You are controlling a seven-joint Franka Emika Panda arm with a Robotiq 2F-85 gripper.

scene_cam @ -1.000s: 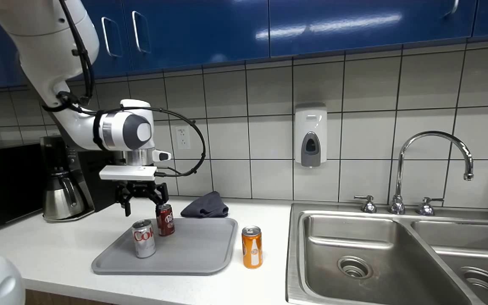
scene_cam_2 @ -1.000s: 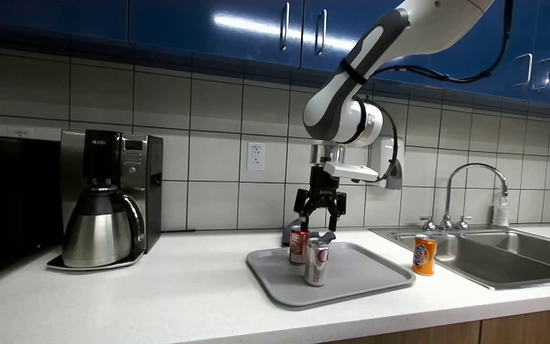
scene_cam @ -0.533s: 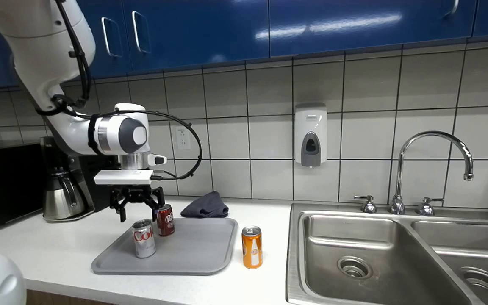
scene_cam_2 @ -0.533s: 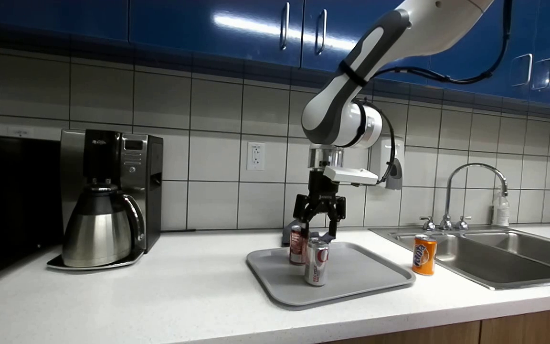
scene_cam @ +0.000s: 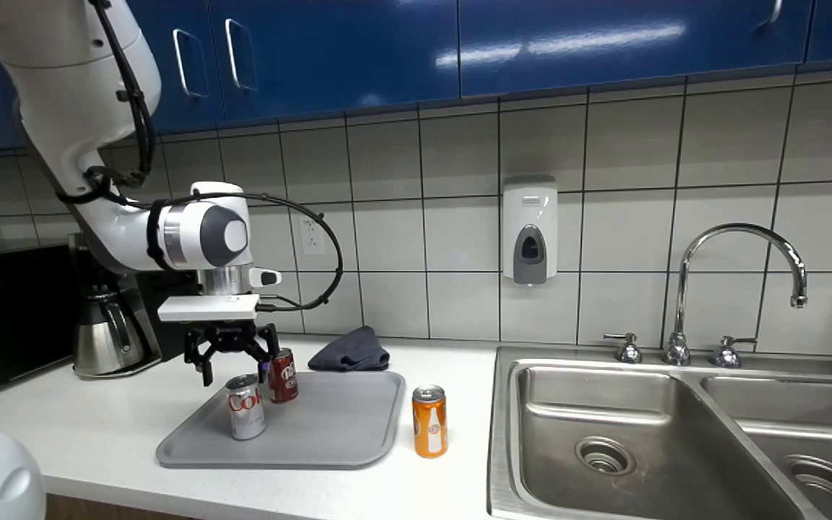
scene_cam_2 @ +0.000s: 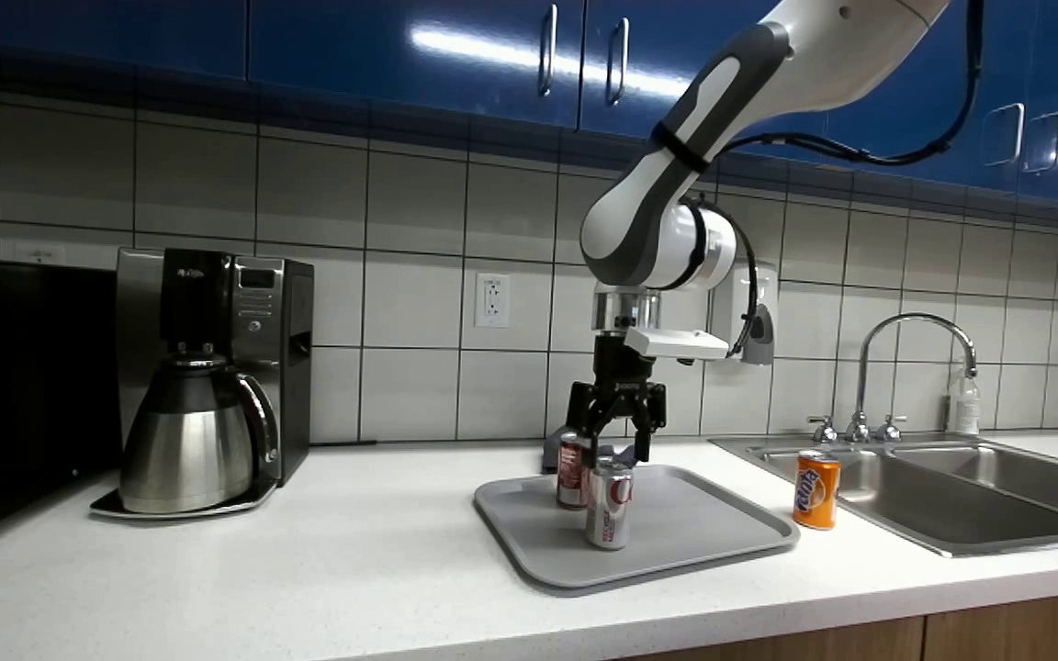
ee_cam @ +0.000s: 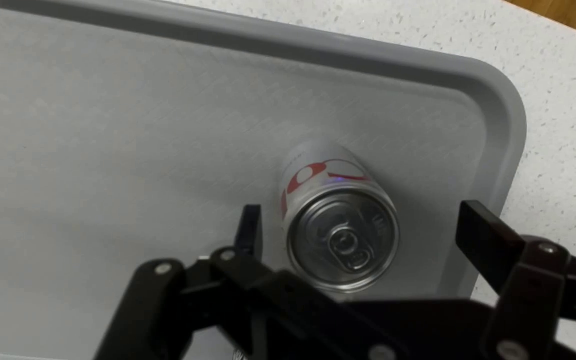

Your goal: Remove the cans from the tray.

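A silver Coke can (scene_cam: 245,412) stands upright on the grey tray (scene_cam: 336,433); the can also shows in an exterior view (scene_cam_2: 609,509). A dark red can (scene_cam: 284,379) stands upright behind it on the tray and is partly hidden by it in an exterior view (scene_cam_2: 571,473). An orange can (scene_cam: 430,422) stands on the counter beside the tray. My gripper (scene_cam: 235,377) is open and points down, its fingertips about level with the silver can's top. In the wrist view the silver can's lid (ee_cam: 343,240) lies between the fingers, nearer the left one, with nothing gripped.
A dark cloth (scene_cam: 351,350) lies behind the tray against the tiled wall. The steel sink (scene_cam: 504,433) is beyond the orange can. A coffee maker with its steel carafe (scene_cam_2: 189,441) stands on the counter on the opposite side.
My gripper has moved down and slightly to the side, toward the silver can's top, fingers still open. The cans and tray have not moved.
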